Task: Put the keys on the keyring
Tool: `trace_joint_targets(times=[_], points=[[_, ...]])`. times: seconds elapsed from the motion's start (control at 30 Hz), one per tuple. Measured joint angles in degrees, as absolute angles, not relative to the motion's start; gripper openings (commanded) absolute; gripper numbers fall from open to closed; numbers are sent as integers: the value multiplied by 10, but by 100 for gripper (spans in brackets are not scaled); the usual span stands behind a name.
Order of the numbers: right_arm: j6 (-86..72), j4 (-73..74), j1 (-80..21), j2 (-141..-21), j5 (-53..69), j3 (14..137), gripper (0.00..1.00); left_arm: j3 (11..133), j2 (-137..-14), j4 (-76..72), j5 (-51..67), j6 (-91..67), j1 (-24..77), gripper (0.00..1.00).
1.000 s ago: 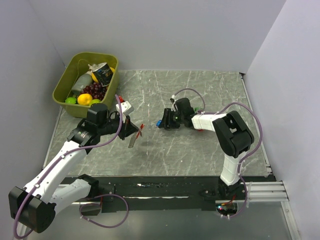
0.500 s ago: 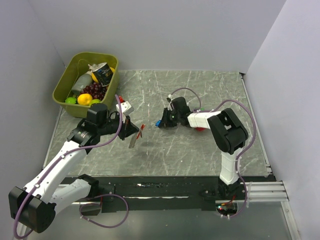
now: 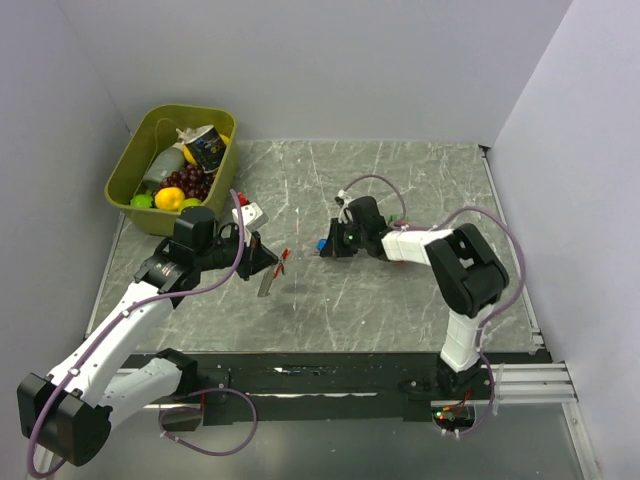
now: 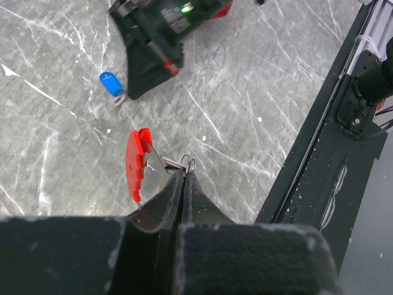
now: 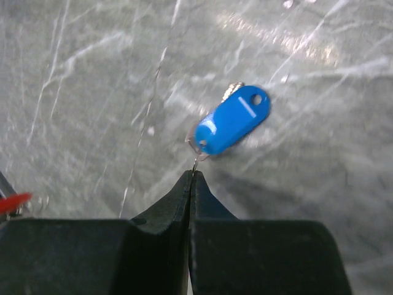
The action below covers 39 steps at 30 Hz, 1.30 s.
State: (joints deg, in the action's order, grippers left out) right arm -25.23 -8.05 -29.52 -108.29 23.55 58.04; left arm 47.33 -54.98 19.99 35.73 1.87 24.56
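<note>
Blue key [image 5: 232,128], pinched in right end effector [image 5: 191,176], nudged slightly rightward.

The whole table [image 3: 400,180] is overlooked from above its near edge; the blue key [image 5: 232,127] is shared by both close, downward wrist views.

text: none readable | container [image 3: 207,148] label: too small
</note>
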Motion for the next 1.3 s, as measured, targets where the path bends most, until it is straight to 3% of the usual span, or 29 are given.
trace_joint_targets(times=[0.3,0.33,0.4,0.57,0.83,1.13,1.23,1.27,1.3], points=[[-206,-87,-298,-976,256,557,1,472,-550,200,358,19,246,1],[-203,-90,-298,-973,259,557,27,472,-550,200,358,19,246,1],[-201,-90,-298,-974,262,557,49,472,-550,200,358,19,246,1],[-195,-76,-298,-995,249,561,56,472,-549,200,359,19,246,1],[-204,-1,-298,-1081,217,617,52,471,-548,199,362,19,246,1],[-236,14,-297,-1094,205,628,34,471,-546,199,362,19,246,1],[-247,15,-298,-1105,206,639,15,471,-546,199,362,19,246,1],[-249,14,-298,-1110,207,642,2,471,-546,199,362,19,246,1],[-250,12,-298,-1114,209,644,0,471,-545,199,362,19,246,1]])
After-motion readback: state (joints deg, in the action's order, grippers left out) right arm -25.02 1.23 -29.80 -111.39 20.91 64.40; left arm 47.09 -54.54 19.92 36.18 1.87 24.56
